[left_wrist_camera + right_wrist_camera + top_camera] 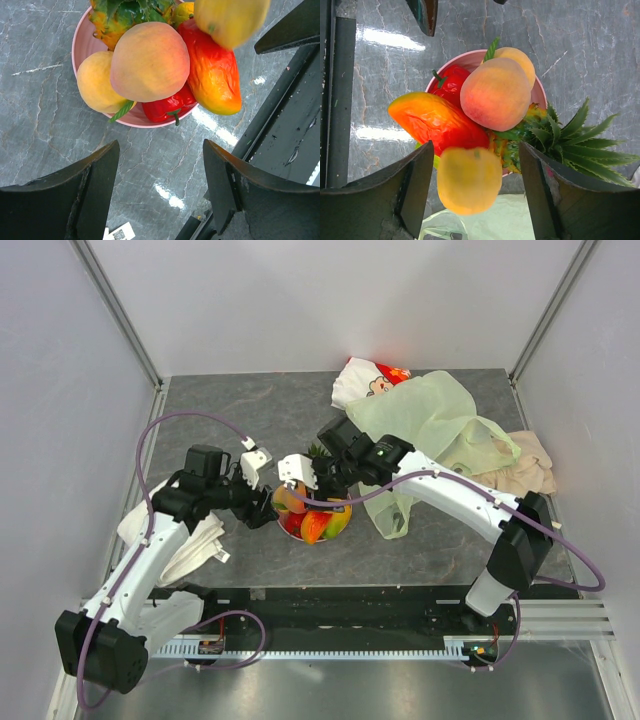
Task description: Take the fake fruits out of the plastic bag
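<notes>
Far left on the tabletop [250,410], a crumpled white cloth [190,540] beside the left arm. Next, the left end effector [161,147], spread wide and holding nothing, poised just short of the pink plate [80,40]. On that plate, the fake fruits [312,518], heaped and touching: an orange [97,82], a peach [150,60] on top, a red pepper [167,107] underneath, a yellow-red mango [212,75], a pineapple [560,140] with its green crown overhanging the rim. Over the heap's edge, the right end effector [476,146], spread too, with a blurred yellow fruit [469,180] between the fingers and a visible gap on one side; probably loose rather than pinched. Further right, the plastic bag [430,420], limp and rumpled behind the right arm, one loop reaching near the plate; impossible to tell whether anything remains inside. Behind it a white-and-red pouch [365,380], to its right a beige cloth [525,465]. As for handling: probably light, hollow, rigid and slick, so best pinched across the widest part, the pineapple by its rough body rather than the crown; liable to roll off so full a heap. Thin film for the bag, prone to cling and drag; best lifted by a handle loop. Underneath, a grey marbled, glossy surface streaked with reflected light; plain pale walls with metal posts on three sides.
</notes>
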Tool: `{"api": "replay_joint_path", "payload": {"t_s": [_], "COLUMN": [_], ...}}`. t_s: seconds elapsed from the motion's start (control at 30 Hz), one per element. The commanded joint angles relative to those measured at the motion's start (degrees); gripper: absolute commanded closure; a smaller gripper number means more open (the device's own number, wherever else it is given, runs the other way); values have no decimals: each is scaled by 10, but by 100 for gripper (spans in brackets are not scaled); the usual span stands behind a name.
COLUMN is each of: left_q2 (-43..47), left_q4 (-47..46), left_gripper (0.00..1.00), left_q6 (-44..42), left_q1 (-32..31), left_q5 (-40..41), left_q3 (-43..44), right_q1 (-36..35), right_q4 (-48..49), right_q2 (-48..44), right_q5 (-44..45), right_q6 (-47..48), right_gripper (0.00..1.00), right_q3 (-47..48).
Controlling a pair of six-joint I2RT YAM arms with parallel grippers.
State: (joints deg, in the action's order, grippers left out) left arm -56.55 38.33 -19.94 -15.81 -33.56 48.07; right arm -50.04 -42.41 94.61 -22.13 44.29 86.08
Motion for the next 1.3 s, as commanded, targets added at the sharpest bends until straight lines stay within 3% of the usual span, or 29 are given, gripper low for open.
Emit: {"api": "replay_joint_path", "payload": {"t_s": [0.0,0.3,0.53,0.73,1.17,1.27], "left_q2": [8,4,0,-12,-39,-42], "left_q4": [-23,-20,-28,-33,-20,-19], "left_gripper": [25,25,23,22,22,22], "left_q6": [10,10,16,18,10,10], "left_q1": [4,3,3,4,11,15], "left_q5": [-19,-23,-16,-12,-2,-3], "left_q3": [-1,6,-1,4,33,34], "right_q1": [-4,0,89,138,144,144], "right_q4": [23,15,-11,-8,58,69], "right_q2": [-6,-48,-163,-131,-7,-1], "right_q5": [6,45,65,67,161,175], "right_q6": [2,-35,-76,-40,-50,-40], "right_gripper": [23,23,21,25,23,31], "right_q3": [-1,-14,-147,-222,-213,-221]}}
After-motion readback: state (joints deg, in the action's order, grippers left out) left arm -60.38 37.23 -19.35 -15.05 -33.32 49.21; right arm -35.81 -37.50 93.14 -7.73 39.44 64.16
